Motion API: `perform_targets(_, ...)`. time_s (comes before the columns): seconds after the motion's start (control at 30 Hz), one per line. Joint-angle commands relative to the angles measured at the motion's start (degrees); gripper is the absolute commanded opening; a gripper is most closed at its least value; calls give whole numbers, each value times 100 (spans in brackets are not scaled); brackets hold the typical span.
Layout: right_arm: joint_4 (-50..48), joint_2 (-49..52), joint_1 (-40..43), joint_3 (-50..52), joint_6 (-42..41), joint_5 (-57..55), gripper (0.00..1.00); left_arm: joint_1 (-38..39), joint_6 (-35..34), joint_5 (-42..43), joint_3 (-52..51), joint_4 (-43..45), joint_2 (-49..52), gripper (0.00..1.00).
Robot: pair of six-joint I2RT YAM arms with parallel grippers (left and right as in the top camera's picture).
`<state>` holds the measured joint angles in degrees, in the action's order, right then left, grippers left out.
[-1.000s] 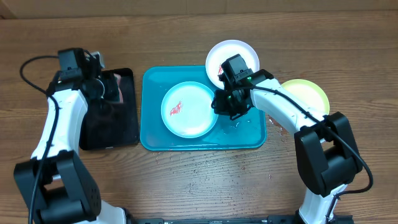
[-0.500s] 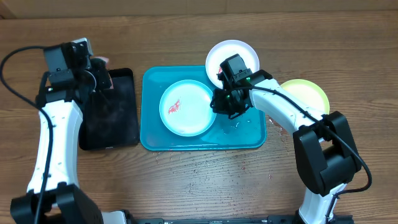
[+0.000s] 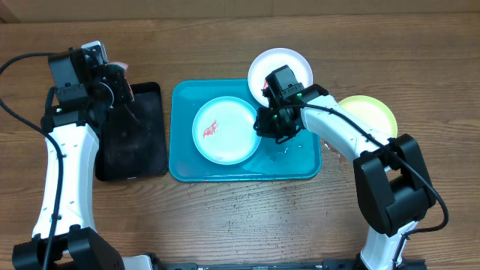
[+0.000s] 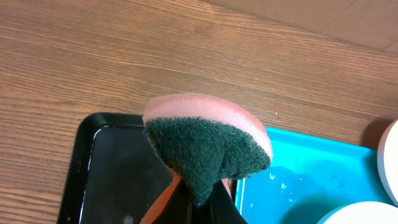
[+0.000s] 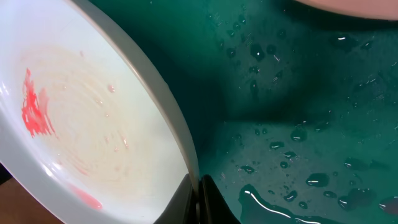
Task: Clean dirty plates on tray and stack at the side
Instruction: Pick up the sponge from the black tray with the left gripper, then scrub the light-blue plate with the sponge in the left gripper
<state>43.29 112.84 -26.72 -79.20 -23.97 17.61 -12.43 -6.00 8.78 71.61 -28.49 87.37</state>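
The pale blue plate (image 3: 227, 139) lies in the middle of the turquoise tray (image 3: 300, 163), with a red smear (image 3: 211, 129) on its left half. It is judged to be light, stiff plastic, and slippery, since water droplets are seen on the tray floor. The thin raised rim is the natural place to be gripped, and its right edge is pinched by the right pincer (image 3: 265, 127), pressed together on it. Bare tray floor is left to the right and near side, though the tray's raised rim would have to be cleared. The white plate (image 3: 286, 61) overlaps the tray's far rim; the pale yellow plate (image 3: 371, 116) sits on the wooden surface (image 3: 225, 225) to the right. At far left, a pink-and-green sponge (image 4: 208, 140) is pinched by the left pincer (image 3: 114, 81) above the black tray (image 3: 139, 150), well apart from the plate
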Motion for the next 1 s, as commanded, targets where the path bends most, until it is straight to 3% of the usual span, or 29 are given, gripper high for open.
perform_targets(0.0, -15, 46, -33, -103, -31, 33, 4, -37, -90, -37, 90, 76, -120, 4)
perform_targets(0.4, 352, 133, -33, -101, -37, 57, 4, 175, -85, 17, 76, -334, -33, 4)
perform_targets(0.6, 420, 409, -33, -101, -33, 396, 4, 664, -85, -640, 0, -844, 485, 4)
perform_targets(0.97, 179, 463, -33, -101, -37, 391, 4, 2184, 306, 490, 199, -1047, 789, 4)
